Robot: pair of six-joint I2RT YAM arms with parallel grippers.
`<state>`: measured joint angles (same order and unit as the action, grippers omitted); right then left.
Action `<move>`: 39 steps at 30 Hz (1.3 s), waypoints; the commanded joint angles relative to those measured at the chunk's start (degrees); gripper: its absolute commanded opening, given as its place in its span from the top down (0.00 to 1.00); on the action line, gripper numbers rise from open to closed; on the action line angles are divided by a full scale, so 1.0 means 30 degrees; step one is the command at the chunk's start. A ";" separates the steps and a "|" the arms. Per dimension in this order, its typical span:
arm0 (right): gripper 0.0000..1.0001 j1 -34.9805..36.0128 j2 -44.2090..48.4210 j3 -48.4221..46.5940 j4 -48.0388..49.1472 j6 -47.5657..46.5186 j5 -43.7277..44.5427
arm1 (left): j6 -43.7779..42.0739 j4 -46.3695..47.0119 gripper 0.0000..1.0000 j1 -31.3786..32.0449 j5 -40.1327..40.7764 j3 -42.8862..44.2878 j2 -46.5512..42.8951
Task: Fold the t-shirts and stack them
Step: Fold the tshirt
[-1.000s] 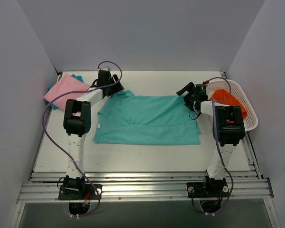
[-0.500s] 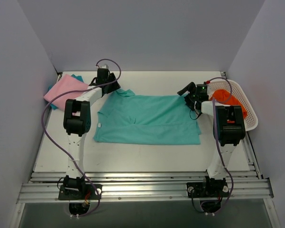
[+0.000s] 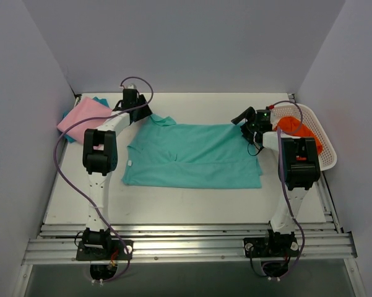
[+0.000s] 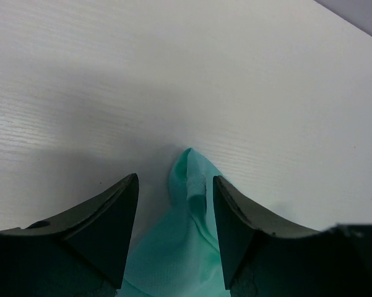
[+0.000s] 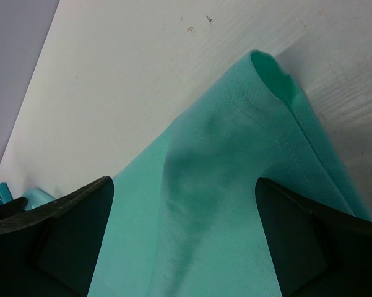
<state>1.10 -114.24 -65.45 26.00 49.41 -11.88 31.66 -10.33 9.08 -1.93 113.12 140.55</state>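
Large mint-teal cloth t-shirt (image 3: 192,158) lies spread flat on the white surface (image 3: 186,204). Left gripper (image 4: 175,180), jaws apart, straddles its far-left corner. Right gripper (image 5: 186,182), jaws wide apart, sits over its far-right corner. Both look poised to pinch for a fold. Pink cloth t-shirt (image 3: 85,117) lies far left.

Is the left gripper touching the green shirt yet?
Cannot tell. In the left wrist view the mint-teal t-shirt's corner lies between the left gripper's open fingers; cloth meets one finger's edge, maybe passing underneath.
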 commanded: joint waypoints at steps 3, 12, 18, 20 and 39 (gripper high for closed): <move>0.07 -0.0075 -0.0446 -0.0302 0.0269 -0.0239 -0.0113 | -0.0329 -0.0073 0.42 0.0049 0.0030 0.1111 0.0054; 0.07 0.0013 -0.1003 -0.0449 0.0299 -0.0239 -0.0025 | -0.0211 -0.0161 0.73 0.0020 0.0059 0.1404 -0.0063; 0.07 0.0042 -0.1296 -0.0566 0.0328 -0.0239 0.0005 | -0.0211 -0.0279 0.89 0.0020 0.0205 0.1375 -0.0297; 0.07 0.0042 -0.1355 -0.0566 0.0328 -0.0297 0.0005 | -0.0182 -0.0308 0.92 0.0020 0.0235 0.1288 -0.0414; 0.07 -0.0075 0.0402 -0.3581 -0.2978 -0.2083 0.1233 | -0.0621 0.0542 0.98 0.0020 0.1318 -0.1347 -0.3811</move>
<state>1.17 -116.71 -72.12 21.34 46.17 -11.00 30.81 -11.33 9.28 0.78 109.78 133.69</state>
